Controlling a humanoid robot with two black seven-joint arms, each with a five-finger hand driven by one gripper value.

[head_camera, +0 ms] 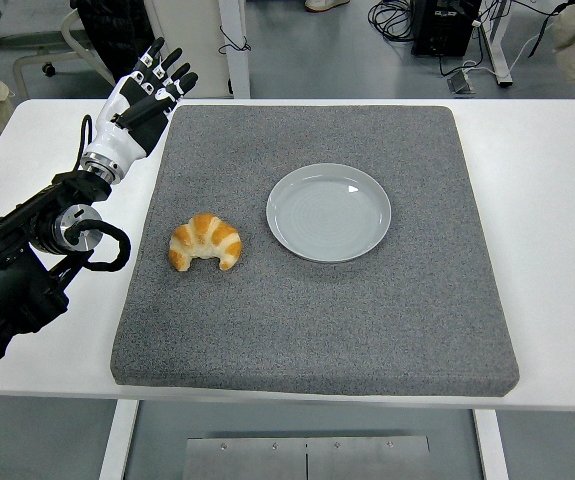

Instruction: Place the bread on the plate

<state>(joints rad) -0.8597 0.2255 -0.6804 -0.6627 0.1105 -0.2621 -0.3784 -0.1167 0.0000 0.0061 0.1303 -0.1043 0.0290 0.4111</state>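
Note:
A golden croissant lies on the grey mat, left of centre. A round grey plate sits to its right, a short gap away, with nothing on it. My left hand is raised over the mat's far left corner, well behind and left of the croissant. Its fingers are spread and hold nothing. The black left arm comes in from the left edge. The right arm does not show.
The grey mat covers most of the white table. Behind the table are chair legs, cables and a person's trouser leg at the far left edge.

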